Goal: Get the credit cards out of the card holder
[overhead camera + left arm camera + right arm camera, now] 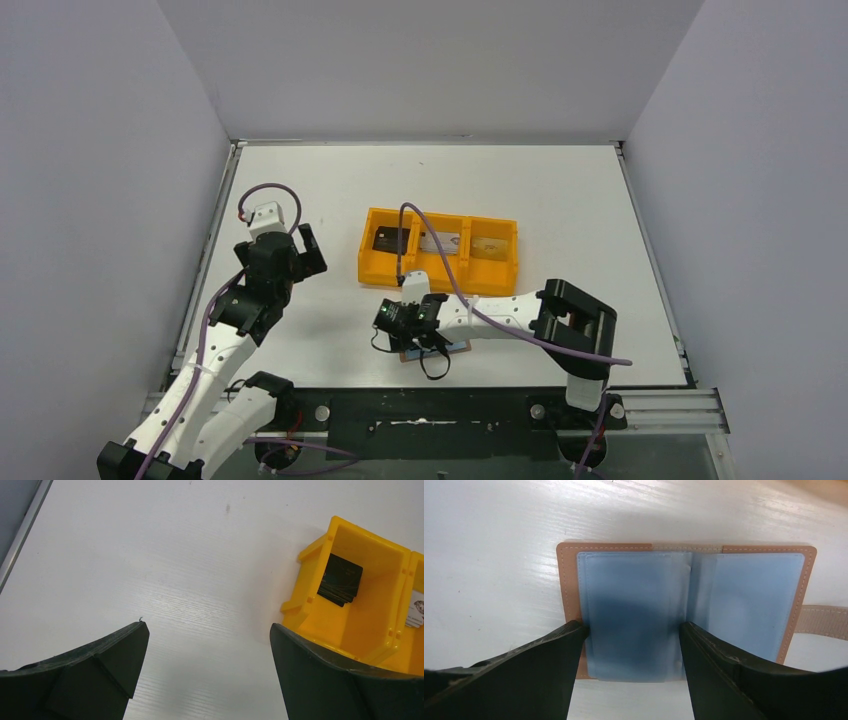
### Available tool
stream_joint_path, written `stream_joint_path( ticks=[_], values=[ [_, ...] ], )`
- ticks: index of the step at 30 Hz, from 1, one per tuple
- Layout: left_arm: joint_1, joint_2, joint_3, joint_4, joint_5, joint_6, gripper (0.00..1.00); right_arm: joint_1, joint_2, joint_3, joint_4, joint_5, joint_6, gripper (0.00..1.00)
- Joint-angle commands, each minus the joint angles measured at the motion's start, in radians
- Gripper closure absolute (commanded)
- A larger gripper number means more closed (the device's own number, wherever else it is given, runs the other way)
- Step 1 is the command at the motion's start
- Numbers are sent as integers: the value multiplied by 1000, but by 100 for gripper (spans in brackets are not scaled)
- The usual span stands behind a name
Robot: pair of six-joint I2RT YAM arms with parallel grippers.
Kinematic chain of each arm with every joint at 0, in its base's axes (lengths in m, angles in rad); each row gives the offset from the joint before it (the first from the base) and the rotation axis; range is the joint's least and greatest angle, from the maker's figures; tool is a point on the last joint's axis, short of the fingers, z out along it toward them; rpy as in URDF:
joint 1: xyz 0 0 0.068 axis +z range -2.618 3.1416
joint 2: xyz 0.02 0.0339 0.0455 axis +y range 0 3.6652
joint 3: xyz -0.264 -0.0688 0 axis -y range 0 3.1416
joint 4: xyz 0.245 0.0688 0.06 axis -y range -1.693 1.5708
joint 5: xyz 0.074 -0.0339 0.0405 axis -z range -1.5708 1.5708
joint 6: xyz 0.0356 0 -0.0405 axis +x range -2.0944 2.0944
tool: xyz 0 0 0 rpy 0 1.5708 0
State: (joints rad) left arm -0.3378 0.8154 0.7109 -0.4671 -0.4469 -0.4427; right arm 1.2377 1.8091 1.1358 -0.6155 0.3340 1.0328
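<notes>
The card holder [749, 595] lies open and flat on the table, brown leather with two grey-blue panels and a snap tab [824, 621] at the right. No card shows in its panels. My right gripper [633, 630] is open just above it, one finger at each side of the left panel. In the top view the right gripper [410, 328] covers most of the card holder [457, 346]. The black card [388, 240], the silvery grey card [440, 243] and the gold-tan card [492, 248] each lie in a tray compartment. My left gripper [207, 630] is open and empty over bare table.
The orange three-compartment tray [366, 262] stands mid-table, just beyond the right gripper. In the left wrist view its left compartment [370, 620] holds the black card [341, 579], close to the right finger. Walls enclose the table on the left, the back and the right.
</notes>
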Motion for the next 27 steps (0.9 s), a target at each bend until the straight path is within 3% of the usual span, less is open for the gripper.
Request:
stream_joint_path(
  ticks=[1, 7, 13, 22, 27],
  values=[
    [6, -18, 6, 54, 4, 12, 6, 11, 51, 39, -37, 25, -8, 30],
    [6, -16, 6, 55, 8, 13, 6, 23, 108, 72, -79, 25, -9, 30],
    [7, -15, 4, 56, 10, 13, 6, 26, 110, 48, -54, 17, 10, 50],
    [9, -7, 5, 58, 16, 15, 6, -22, -36, -87, 150, -46, 4, 64],
    [9, -6, 5, 58, 15, 15, 6, -38, -87, -99, 202, -55, -14, 76]
  ],
)
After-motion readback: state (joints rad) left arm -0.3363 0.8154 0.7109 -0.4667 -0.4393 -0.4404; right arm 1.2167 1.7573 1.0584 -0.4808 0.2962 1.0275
